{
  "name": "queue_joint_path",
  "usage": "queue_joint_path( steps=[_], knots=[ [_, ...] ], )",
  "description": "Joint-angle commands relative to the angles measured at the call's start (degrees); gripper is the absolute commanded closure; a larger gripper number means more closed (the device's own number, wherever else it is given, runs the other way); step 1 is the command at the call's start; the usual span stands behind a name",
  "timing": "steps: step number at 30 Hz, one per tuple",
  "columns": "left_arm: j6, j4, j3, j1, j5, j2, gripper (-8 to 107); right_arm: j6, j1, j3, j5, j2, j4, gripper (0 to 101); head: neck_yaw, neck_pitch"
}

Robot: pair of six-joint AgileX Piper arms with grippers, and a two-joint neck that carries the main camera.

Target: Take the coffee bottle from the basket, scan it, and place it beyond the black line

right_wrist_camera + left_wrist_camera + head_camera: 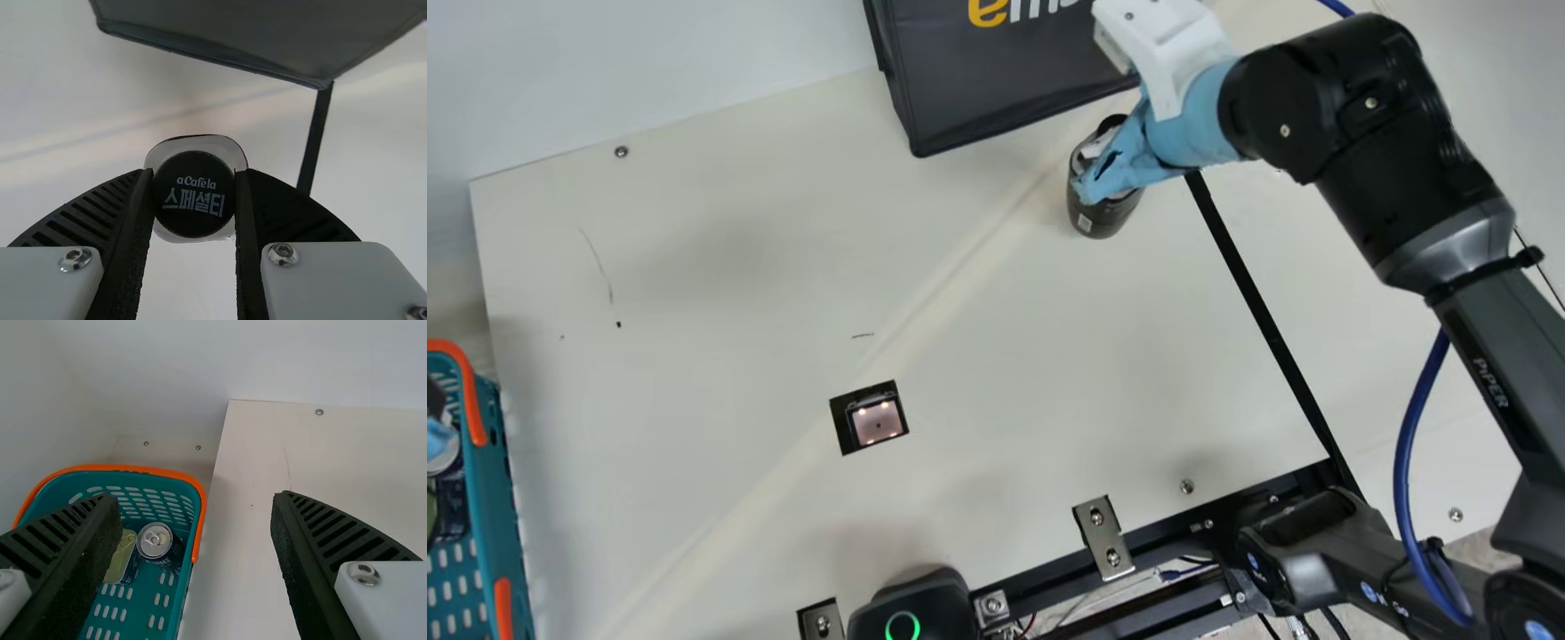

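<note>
- Two black fingers of my right gripper (1110, 171) pinch the coffee bottle (1104, 220), one finger on each side.
- From the main view, I see the side of the bottle, with a small white label low down. It is near the black line (1264, 311), on the same side as the basket (498, 533), so it has not crossed.
- My right wrist view looks down on the round black cap (194, 194) and the pale, see-through shoulder around it. I cannot tell if the bottle touches the table (720, 267).
- A big dark bag (996, 84) sits by the far end of the black line.
- The little lit scanner (878, 422) is well apart from the black line, on the basket's side.
- My left gripper (193, 499) is wide, with nothing between its fingers. Its wrist view looks into the basket, well away from the black line, where a round can (155, 541) and a yellow-green-topped can (120, 559) sit side by side.
</note>
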Motion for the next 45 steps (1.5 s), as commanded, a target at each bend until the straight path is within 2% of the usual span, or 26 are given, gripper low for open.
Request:
queue_joint_path(
  steps=[1, 24, 37, 45],
  knots=[
    [0.0, 0.0, 0.0, 0.0, 0.0, 0.0, 9, -0.3, -1.4, 0.0, 0.1, 0.1, 0.3, 101, 0.0, -1.5],
    [0.0, 0.0, 0.0, 0.0, 0.0, 0.0, 9, -4.0, -15.0, -2.6, 0.6, 2.5, 1.7, 101, 0.0, -1.5],
    [0.0, 0.0, 0.0, 0.0, 0.0, 0.0, 9, -5.3, -19.4, -6.0, 1.0, 5.4, 1.2, 101, 0.0, -1.5],
    [0.0, 0.0, 0.0, 0.0, 0.0, 0.0, 9, -5.6, -21.4, -6.5, 0.5, 6.6, 0.8, 101, 0.0, -1.5]
  ],
)
